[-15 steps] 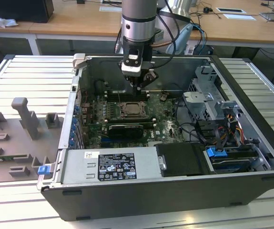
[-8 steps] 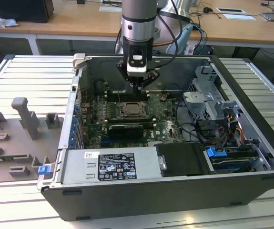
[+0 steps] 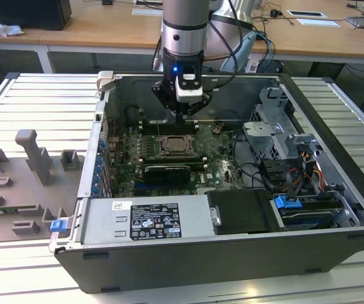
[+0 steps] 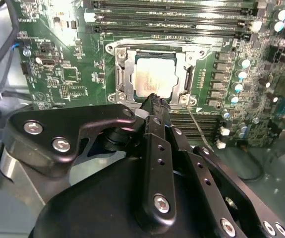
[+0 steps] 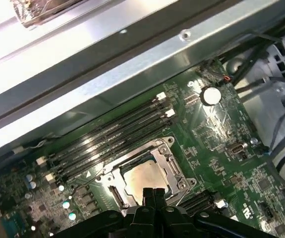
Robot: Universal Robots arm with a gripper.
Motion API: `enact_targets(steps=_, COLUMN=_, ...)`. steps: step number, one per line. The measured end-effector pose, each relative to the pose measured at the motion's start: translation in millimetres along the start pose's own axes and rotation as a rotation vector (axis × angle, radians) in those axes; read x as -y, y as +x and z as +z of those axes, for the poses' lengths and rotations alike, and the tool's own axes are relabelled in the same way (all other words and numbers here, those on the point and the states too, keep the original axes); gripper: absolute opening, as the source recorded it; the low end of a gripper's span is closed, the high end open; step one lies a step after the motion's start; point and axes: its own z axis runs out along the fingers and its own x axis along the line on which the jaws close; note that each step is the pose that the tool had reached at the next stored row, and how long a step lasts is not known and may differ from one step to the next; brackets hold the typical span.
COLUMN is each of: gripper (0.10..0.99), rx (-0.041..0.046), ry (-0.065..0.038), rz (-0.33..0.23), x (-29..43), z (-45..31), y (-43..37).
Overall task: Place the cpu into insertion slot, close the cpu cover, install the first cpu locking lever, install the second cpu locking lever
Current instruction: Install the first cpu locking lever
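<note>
The cpu (image 4: 154, 77) lies flat in the insertion slot (image 4: 113, 48) on the green board, its pale face showing through the cut-out of the cpu cover (image 4: 121, 74), which lies down over it. A thin metal lever rod (image 4: 196, 126) sticks out from the socket's corner beside the gripper. My gripper (image 4: 154, 99) hangs just above the socket's edge, fingers closed together with nothing between them. The first wrist view shows the cpu (image 5: 143, 178) under the cover (image 5: 171, 161) with the gripper (image 5: 153, 191) at its rim. In the exterior view the gripper (image 3: 183, 115) hovers over the socket (image 3: 176, 147).
Long black memory slots (image 4: 169, 17) run beside the socket. A black card (image 3: 167, 172) sits in front of it. The open computer case (image 3: 169, 221) has a drive cage (image 3: 276, 136) and cables on the exterior view's right. Grey fixtures (image 3: 33, 158) stand outside on the exterior view's left.
</note>
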Motion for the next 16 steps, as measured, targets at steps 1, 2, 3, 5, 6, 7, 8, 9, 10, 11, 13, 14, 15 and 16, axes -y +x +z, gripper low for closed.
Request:
enact_targets(steps=1, gripper=0.106, rx=-0.0012, ry=-0.002, rz=-0.038, x=0.0, z=0.6, y=-0.1)
enact_targets(steps=2, gripper=0.106, rx=-0.0035, ry=-0.007, rz=-0.059, x=0.0, z=0.8, y=-0.1)
enact_targets(steps=3, gripper=0.106, rx=-0.007, ry=-0.014, rz=-0.074, x=0.0, z=0.9, y=-0.1)
enact_targets(steps=5, gripper=0.106, rx=-0.0163, ry=-0.03, rz=-0.098, x=0.0, z=1.1, y=0.0)
enact_targets(steps=6, gripper=0.106, rx=-0.0219, ry=-0.039, rz=-0.13, x=0.0, z=1.2, y=0.0)
enact_targets(steps=7, gripper=0.106, rx=-0.0227, ry=-0.04, rz=-0.158, x=-0.1, z=1.3, y=0.0)
enact_targets(steps=8, gripper=0.106, rx=-0.0231, ry=-0.04, rz=-0.173, x=0.0, z=1.4, y=0.0)
enact_targets(steps=9, gripper=0.106, rx=-0.0241, ry=-0.04, rz=-0.211, x=0.0, z=1.6, y=0.0)
enact_targets(steps=10, gripper=0.106, rx=-0.0249, ry=-0.041, rz=-0.237, x=0.0, z=1.7, y=0.0)
enact_targets(steps=11, gripper=0.106, rx=-0.0253, ry=-0.041, rz=-0.254, x=0.0, z=1.8, y=0.0)
enact_targets(steps=13, gripper=0.106, rx=-0.0264, ry=-0.042, rz=-0.298, x=0.0, z=2.0, y=0.0)
enact_targets(steps=14, gripper=0.106, rx=-0.0273, ry=-0.042, rz=-0.329, x=0.0, z=2.1, y=0.0)
enact_targets(steps=15, gripper=0.106, rx=-0.0283, ry=-0.043, rz=-0.375, x=0.0, z=2.2, y=0.0)
enact_targets(steps=16, gripper=0.106, rx=-0.0279, ry=-0.043, rz=-0.398, x=0.0, z=2.2, y=0.0)
